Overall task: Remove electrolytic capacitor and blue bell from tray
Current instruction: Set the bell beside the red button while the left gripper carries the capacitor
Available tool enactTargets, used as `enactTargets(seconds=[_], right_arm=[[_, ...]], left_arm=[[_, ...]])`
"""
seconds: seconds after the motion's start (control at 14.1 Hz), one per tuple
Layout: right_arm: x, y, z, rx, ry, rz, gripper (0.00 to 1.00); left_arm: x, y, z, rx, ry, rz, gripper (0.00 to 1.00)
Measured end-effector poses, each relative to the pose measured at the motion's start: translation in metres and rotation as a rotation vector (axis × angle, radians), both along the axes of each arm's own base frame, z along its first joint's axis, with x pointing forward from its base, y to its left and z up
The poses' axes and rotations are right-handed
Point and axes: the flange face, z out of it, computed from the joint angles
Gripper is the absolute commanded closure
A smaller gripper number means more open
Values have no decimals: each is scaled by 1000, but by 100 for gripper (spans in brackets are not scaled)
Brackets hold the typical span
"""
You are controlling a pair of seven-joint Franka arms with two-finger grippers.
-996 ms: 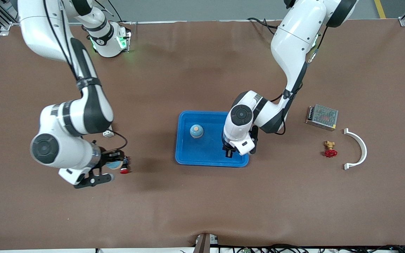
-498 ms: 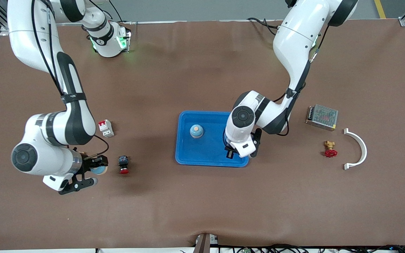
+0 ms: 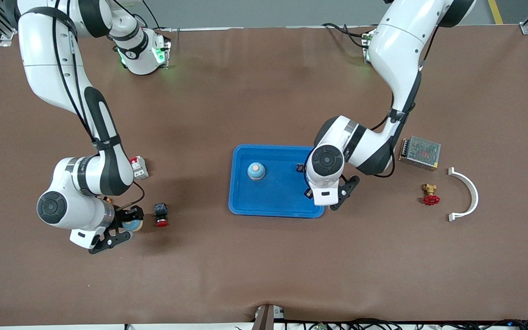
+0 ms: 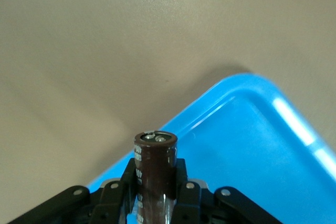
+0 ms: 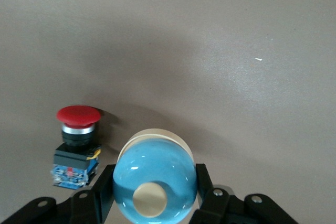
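The left gripper [image 4: 155,203] holds the capacitor [image 4: 155,166], a dark brown can with a silver top. The can stands between the two fingers, which press on its lower part from both sides, and its top sticks out past the tips. This gripper hangs over the edge of the blue tray [image 3: 273,201], at the side toward the left arm's end of the table. One blue bell [image 3: 256,171] with a tan knob already sits inside the tray, near the edge toward the right arm's end. The right gripper [image 5: 155,195] is shut tight on a second blue bell [image 5: 155,179]. That round bell sits right between the black fingers, one on each side, with its tan knob facing the wrist camera. This gripper is low over the brown table [image 3: 264,256], toward the right arm's end, well apart from the tray. A red push button [image 5: 77,145] stands on the table just beside the held bell. A small white and red box [image 3: 138,167] lies farther from the front camera than the button
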Motion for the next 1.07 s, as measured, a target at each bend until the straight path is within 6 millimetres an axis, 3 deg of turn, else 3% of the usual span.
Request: enactTargets(seconds=[0.21,0.43,0.64,0.85,0.93,1.0,1.07], right_arm=[[1,-6,-17,-4,-11,29,60],[1,-15,-35,-8,-11,41,60],[1,-18,-42,-10,-12,42,59],[1,-17,-41,-9,-13,44,52],[1,-17,-41,-9,-13,44,48],[1,-17,-41,-9,-13,44,21],[1,-17,-41,-9,-14,44,0]], left_arm=[[-8,17,18,-17,66,-227,100],[-25,43,30,-58,30,-341,100],[-53,77,29,-83,-44,-399,100],[-66,111,25,-76,-37,-490,100],[-67,123,26,-82,-37,-524,100],[-70,135,26,-88,-42,-556,100],[-75,145,25,-94,-48,-589,100]])
